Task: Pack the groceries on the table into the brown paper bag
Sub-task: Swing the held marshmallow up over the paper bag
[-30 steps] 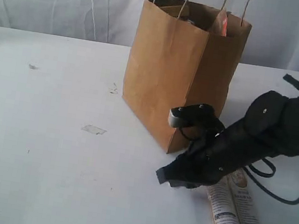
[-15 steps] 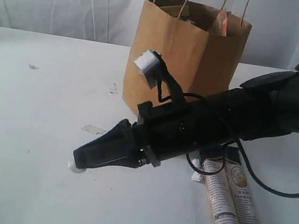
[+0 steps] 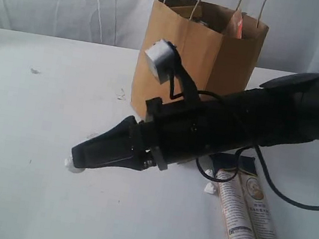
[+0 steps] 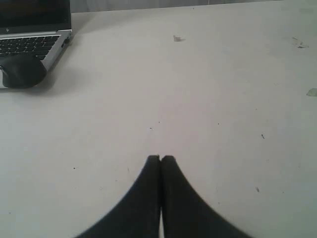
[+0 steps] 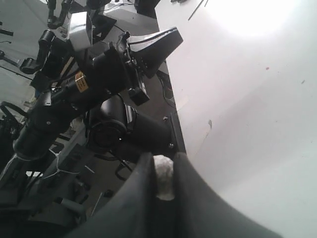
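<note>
You're most of the way through, by my reading; the brown paper bag stands upright at the back of the table, and an orange-edged pouch top pokes above its rim, so some goods seem to be inside already, though you can't see down into it from here. What's plainly left is the long beige printed packet, lying flat on the table just right of the bag's foot; a dark blue and white thing sits at its far end, half hidden under your right arm, and I can't tell what it is.

Your right claw reaches across, well above the table, to the left of the bag, pinching a small white lump between its tips; the packet lies well apart from it, back along the arm, and the bag's mouth is above and behind it. Your left claw is pressed together and holds nothing, over bare table near a laptop.
</note>
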`<action>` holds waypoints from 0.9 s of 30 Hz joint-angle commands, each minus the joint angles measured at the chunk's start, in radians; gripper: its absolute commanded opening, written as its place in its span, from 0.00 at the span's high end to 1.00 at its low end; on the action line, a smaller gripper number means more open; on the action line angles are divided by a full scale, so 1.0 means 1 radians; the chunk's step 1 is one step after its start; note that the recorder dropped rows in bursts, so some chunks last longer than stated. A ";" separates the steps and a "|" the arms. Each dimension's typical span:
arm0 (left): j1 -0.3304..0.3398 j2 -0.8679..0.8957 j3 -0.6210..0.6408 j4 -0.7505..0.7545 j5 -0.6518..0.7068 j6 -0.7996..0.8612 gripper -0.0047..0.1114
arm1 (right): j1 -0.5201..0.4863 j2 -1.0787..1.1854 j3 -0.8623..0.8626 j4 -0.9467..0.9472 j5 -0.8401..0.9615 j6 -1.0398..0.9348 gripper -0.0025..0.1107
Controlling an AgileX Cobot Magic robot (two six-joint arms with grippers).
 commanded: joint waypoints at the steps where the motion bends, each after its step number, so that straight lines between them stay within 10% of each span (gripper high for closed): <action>1: 0.000 -0.004 0.005 -0.006 -0.004 0.000 0.96 | 0.001 -0.010 -0.003 0.016 0.011 -0.015 0.98; 11: 0.000 -0.004 0.005 -0.006 -0.004 0.000 0.96 | -0.104 -0.229 -0.005 0.115 0.011 -0.038 0.98; 17: 0.000 -0.004 0.005 -0.006 -0.004 0.000 0.96 | -0.198 -0.346 -0.005 0.115 -0.865 -0.033 0.98; 27: 0.000 -0.004 0.005 -0.006 -0.004 0.000 0.96 | -0.198 -0.346 -0.055 0.115 -1.009 -0.089 0.98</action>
